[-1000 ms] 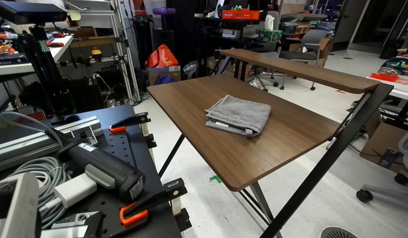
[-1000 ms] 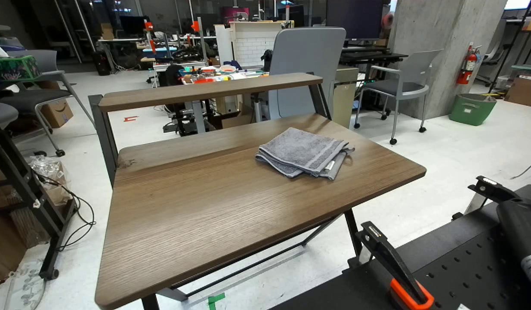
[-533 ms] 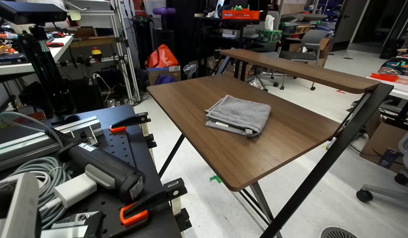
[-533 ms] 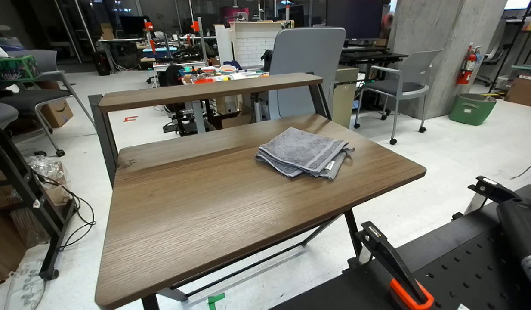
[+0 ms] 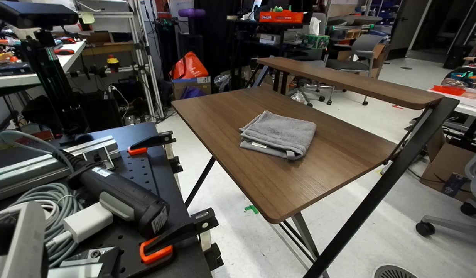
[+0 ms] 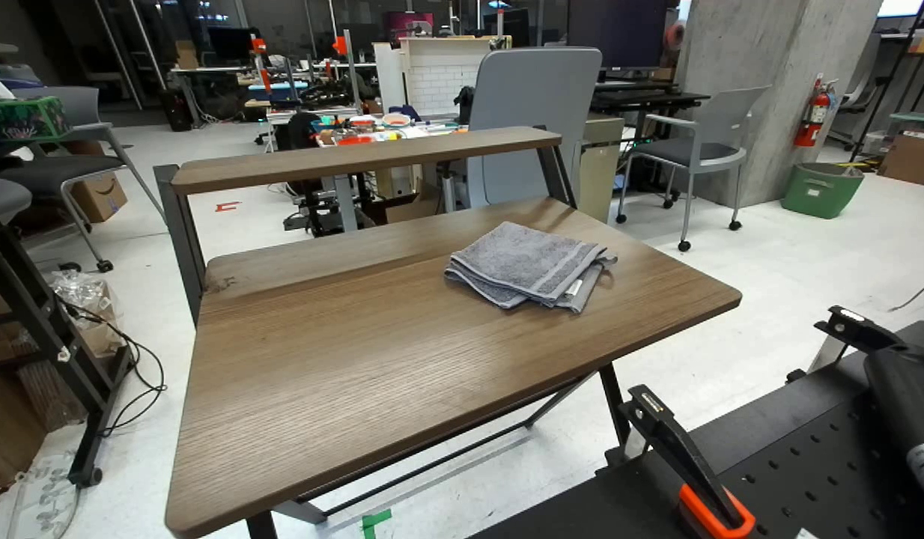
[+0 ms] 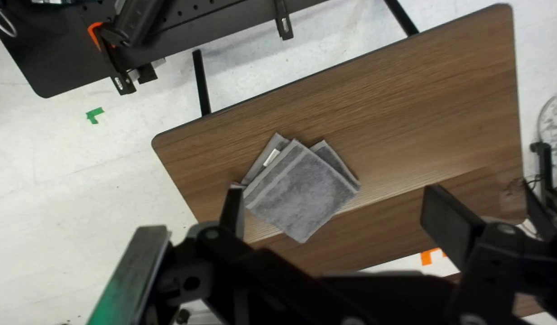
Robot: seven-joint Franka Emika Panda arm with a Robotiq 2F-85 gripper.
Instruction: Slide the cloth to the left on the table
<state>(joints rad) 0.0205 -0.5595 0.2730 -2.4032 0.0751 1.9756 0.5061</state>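
Note:
The grey folded cloth lies flat on the brown wood-look table, with layered edges and a small white label. In an exterior view the cloth sits right of the middle of the table. In the wrist view the cloth lies well in from the table's ends, a little nearer one than the other. My gripper is open and empty, its fingers wide apart above the table. The cloth shows beyond and between the fingers, and one fingertip overlaps its corner in the picture. The gripper is out of both exterior views.
A raised narrow brown shelf runs along one long side of the table, on black angled legs. A black perforated bench with orange-and-black clamps and a black handheld tool stands beside the opposite side, across a gap.

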